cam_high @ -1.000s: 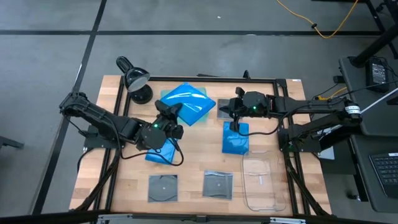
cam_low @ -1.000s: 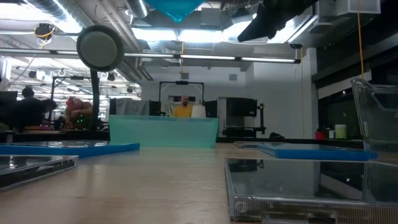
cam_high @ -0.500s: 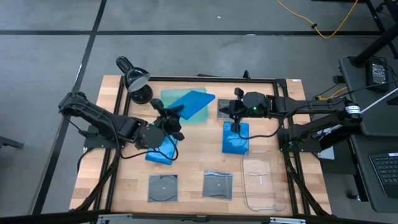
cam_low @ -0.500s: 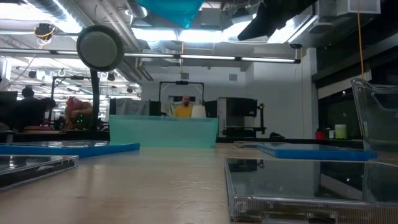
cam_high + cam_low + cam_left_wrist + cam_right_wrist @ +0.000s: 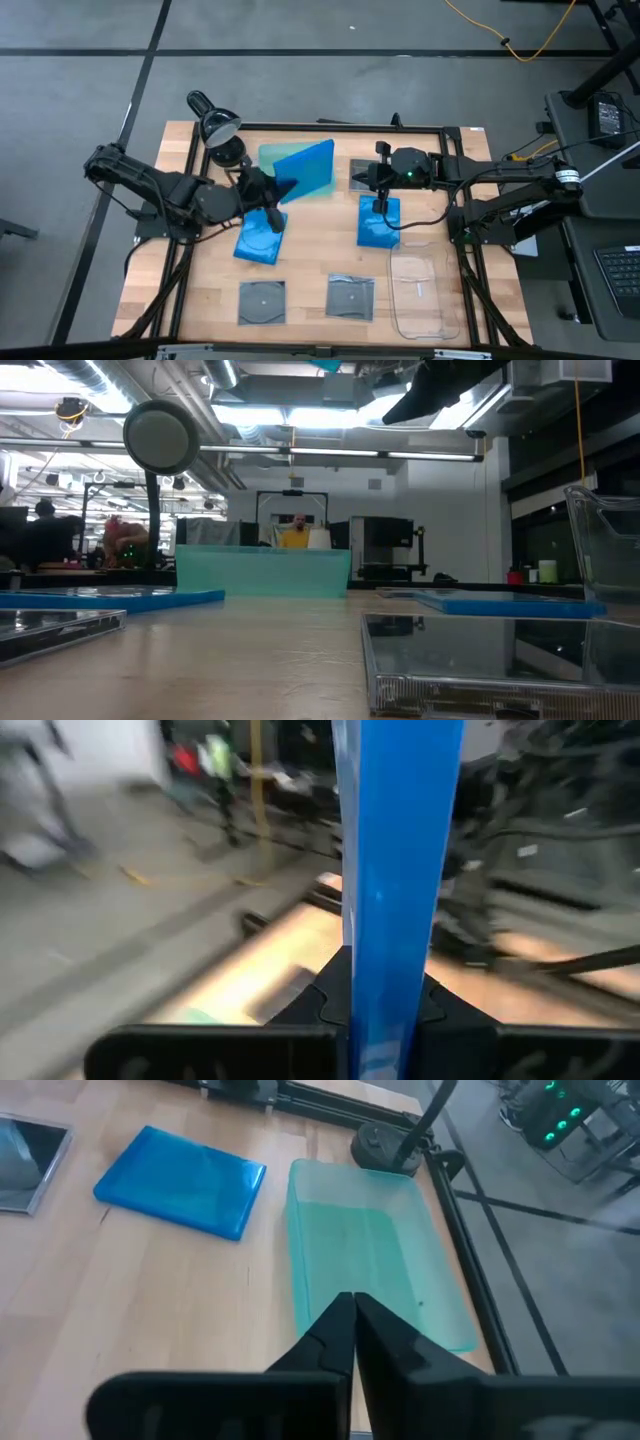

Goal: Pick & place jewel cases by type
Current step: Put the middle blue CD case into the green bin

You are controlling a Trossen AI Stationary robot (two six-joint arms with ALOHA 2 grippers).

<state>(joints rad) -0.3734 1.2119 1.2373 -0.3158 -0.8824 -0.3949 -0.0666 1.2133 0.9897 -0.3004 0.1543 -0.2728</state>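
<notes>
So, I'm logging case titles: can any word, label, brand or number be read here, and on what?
None can be read.
Blue jewel case held upright in the left gripper: plain, no print.
Grey-clear cases: no legible label.
Right gripper, shut over the green tray: unmarked.

The green tray (image 5: pixel 285 160) at the far middle is overhung by a lifted blue case (image 5: pixel 305 167) and the left gripper (image 5: pixel 268 192), with a lamp (image 5: pixel 222 135) crowding its left. Bare wood (image 5: pixel 320 240) runs down the centre between two flat blue cases (image 5: pixel 258 238) (image 5: pixel 378 222). The clear tray (image 5: pixel 418 290) blocks the near right.
</notes>
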